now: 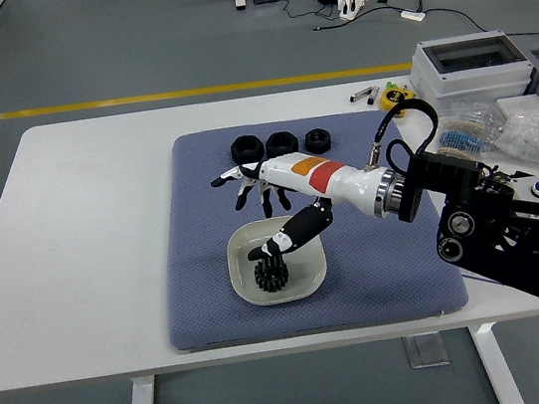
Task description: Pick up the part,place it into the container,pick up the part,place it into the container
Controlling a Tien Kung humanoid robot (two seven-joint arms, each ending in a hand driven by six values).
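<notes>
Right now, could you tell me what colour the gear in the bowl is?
The gear is black, in the white bowl; the head view shows it.

Black right arm entering from the table's right edge, reaching leftward toward the middle. White forearm shell banded orange and red. Right hand (pixel 259 185) with fingers (pixel 236 179) spread wide, palm down, holding nothing; black thumb angled downward beneath the wrist. Left arm out of view.
</notes>
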